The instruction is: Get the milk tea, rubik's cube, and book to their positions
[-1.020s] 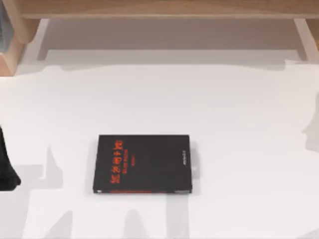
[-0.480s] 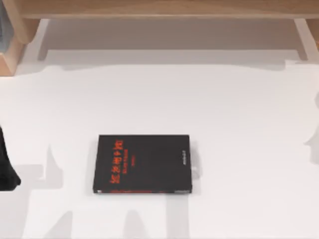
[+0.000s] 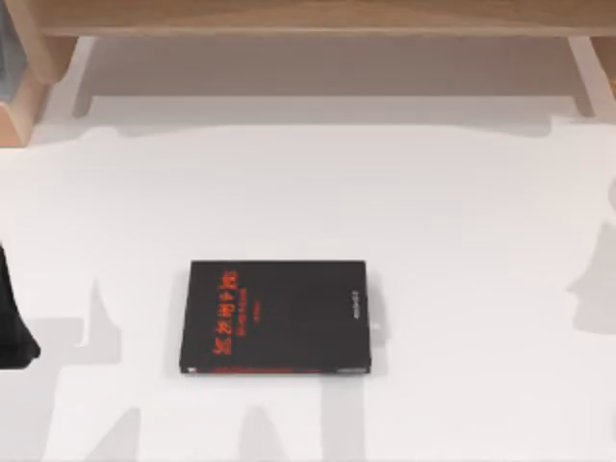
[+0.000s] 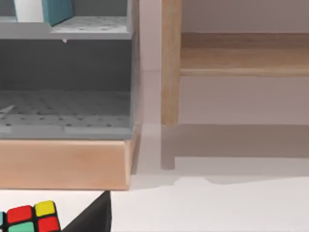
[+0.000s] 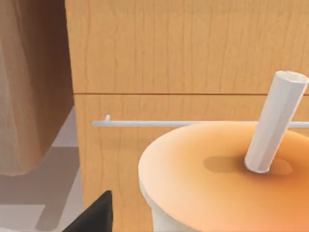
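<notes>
Tabletop (image 3: 462, 241) of smooth matte white, crossed by soft grey shadows. Lying flat on it, lower left of centre in the top view, a thin rectangular black book (image 3: 277, 318) with red lettering down its left side and a red line along its lower edge. Across the upper edge of that frame, a long shelf (image 3: 308, 17) of pale grained wood on slim legs. At the far left edge, about mid-height, a dark rounded piece of the left arm (image 3: 13, 318), well apart from the black book.

From the left wrist camera: left gripper (image 4: 92, 218) as a plain black wedge, just beside the rubik's cube (image 4: 30, 217), with glossy red, yellow and green square stickers in a black grid. Cannot tell whether the jaws stand wide, narrow or closed on the cube. Beyond, a boxy rack (image 4: 63, 77) of grey dimpled panels on a thick light-wood base. In its higher compartment, a boxy light-blue and white object. Next to the rack, a square wooden post (image 4: 171, 63) with a flat wooden board running off from it.

From the right wrist camera: right gripper (image 5: 94, 216) as another black wedge, near the milk tea (image 5: 217, 179), a round cup with a smooth orange lid and a thick white faceted straw (image 5: 275, 121) leaning out of it. Cannot tell how these jaws stand either. Behind the cup, a flat cabinet front (image 5: 183, 48) of warm grained wood, split by a horizontal seam and crossed by a thin white bar handle (image 5: 145, 123).
</notes>
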`<move>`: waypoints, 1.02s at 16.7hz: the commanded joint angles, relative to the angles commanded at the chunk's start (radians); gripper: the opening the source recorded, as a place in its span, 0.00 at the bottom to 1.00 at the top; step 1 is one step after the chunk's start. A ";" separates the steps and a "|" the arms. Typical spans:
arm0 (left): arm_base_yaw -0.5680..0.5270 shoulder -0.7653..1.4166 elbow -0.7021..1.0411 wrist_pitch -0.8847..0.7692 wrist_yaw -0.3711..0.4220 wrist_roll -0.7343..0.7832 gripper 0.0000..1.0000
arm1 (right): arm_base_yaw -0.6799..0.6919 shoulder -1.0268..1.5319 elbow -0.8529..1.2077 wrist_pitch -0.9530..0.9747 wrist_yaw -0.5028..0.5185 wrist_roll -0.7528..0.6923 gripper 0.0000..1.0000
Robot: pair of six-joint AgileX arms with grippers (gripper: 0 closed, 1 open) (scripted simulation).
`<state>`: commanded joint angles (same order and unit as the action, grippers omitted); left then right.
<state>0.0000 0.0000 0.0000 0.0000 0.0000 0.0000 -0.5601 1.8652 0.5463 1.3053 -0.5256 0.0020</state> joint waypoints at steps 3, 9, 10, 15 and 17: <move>0.000 0.000 0.000 0.000 0.000 0.000 1.00 | -0.010 -0.091 -0.012 -0.071 -0.010 0.001 1.00; 0.000 0.000 0.000 0.000 0.000 0.000 1.00 | -0.008 -0.101 -0.010 -0.081 -0.015 0.000 1.00; 0.000 0.000 0.000 0.000 0.000 0.000 1.00 | -0.005 -0.111 -0.012 -0.085 -0.012 0.000 1.00; 0.000 0.000 0.000 0.000 0.000 0.000 1.00 | 0.053 -0.309 -0.055 -0.204 0.049 0.002 1.00; 0.000 0.000 0.000 0.000 0.000 0.000 1.00 | 0.094 -0.443 -0.093 -0.297 0.090 0.001 1.00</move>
<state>0.0000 0.0000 0.0000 0.0000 0.0000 0.0000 -0.4661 1.4224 0.4530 1.0079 -0.4358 0.0033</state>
